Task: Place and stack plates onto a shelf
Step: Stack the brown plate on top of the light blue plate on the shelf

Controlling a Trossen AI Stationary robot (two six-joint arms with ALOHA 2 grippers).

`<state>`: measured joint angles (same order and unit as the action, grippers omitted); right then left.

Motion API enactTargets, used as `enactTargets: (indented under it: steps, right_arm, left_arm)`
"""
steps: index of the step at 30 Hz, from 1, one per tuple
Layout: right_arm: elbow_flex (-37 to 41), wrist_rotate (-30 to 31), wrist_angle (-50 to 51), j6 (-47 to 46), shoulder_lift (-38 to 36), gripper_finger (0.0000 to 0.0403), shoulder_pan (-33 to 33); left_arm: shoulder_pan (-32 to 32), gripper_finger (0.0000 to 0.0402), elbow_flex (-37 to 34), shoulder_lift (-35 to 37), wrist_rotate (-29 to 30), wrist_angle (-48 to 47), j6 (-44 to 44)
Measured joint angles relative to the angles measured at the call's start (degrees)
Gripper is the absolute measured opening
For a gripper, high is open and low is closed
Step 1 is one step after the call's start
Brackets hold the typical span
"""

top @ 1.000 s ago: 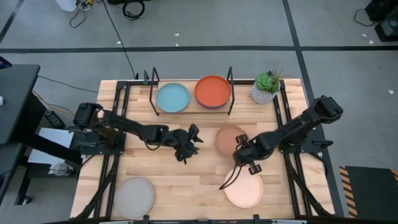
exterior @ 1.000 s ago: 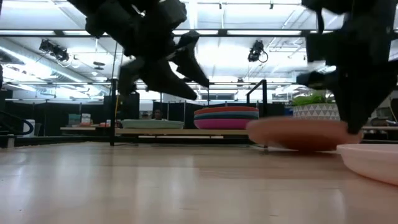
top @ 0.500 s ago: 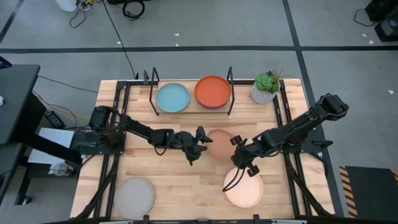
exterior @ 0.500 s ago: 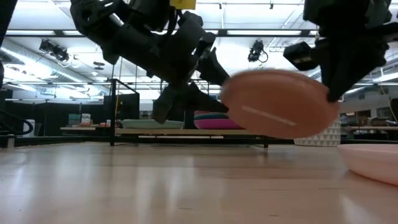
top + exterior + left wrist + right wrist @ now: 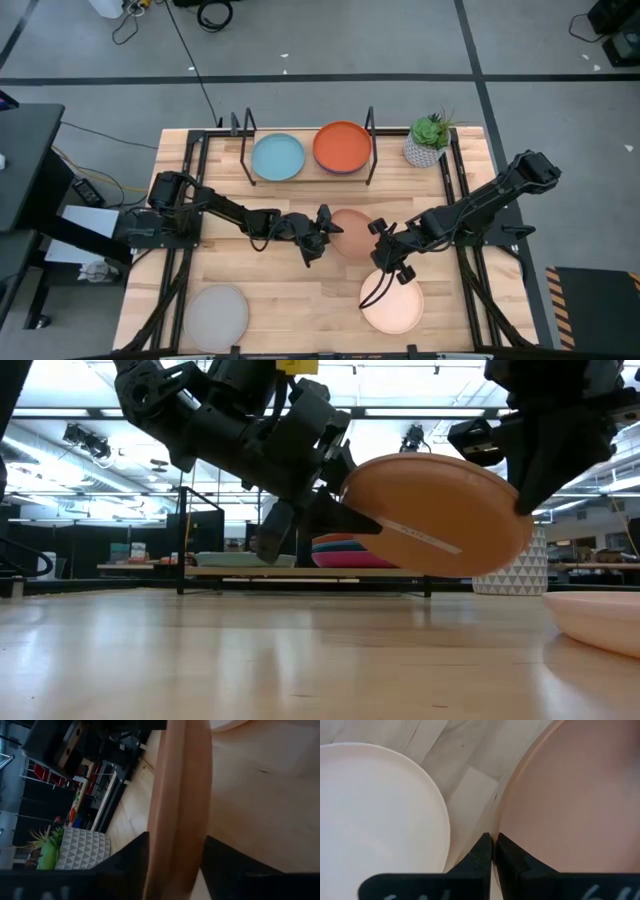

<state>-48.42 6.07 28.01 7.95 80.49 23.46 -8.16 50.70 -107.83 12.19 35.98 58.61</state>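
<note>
Since second ago, brown plate (image 5: 350, 232) lifted off table, tilted, mid-table. Right gripper (image 5: 381, 243) pinches one edge, left gripper (image 5: 318, 228) closing on other. Shelf (image 5: 306, 175) holds some; cream (image 5: 392, 306), grey (image 5: 216, 317) plates left.

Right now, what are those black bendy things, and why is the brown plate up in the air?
They are two robot arms at a wooden table. Each ends in a two-finger pincher called an end effector. One picture looks down from above, one looks across from table height, and two come from cameras on the wrists. The right end effector pinches one edge of the brown plate, holding it tilted above the table, while the left end effector is closing on the opposite edge. A cream plate and a grey plate lie flat. At the back, the shelf holds a light teal plate and a stack topped by an orange plate, beside a potted plant.
</note>
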Motion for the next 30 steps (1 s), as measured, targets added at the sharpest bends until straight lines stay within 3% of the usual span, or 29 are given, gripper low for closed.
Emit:
enactTargets:
  steps: [5, 9, 17, 24, 30]
  right_arm:
    - [0.0, 0.4, -1.3, -3.0, 0.0, 0.0024, 0.0]
    - [-0.7, 1.4, -2.2, -6.3, -0.3, 0.0057, -0.1]
    - [-7.1, 8.0, 10.0, -12.0, -5.3, 0.0152, 0.1]
    - [-6.8, 19.8, 14.6, -18.9, -14.7, 0.0181, 2.0]
    - [0.5, 25.8, 10.3, -21.3, -19.9, 0.0183, 4.1]
  left_arm:
    - [0.2, 0.0104, 0.0, 0.0, 0.0, -1.1, -2.1]
    - [0.4, 0.0069, 0.0, 0.1, -0.3, -2.7, -1.1]
    - [0.8, 0.0059, 0.0, 2.6, 1.0, -6.3, -3.8]
    - [-0.9, 0.0059, 0.0, 11.5, 8.5, -18.3, -8.4]
    - [-3.1, 0.0058, 0.0, 20.4, 25.1, -23.5, -13.3]
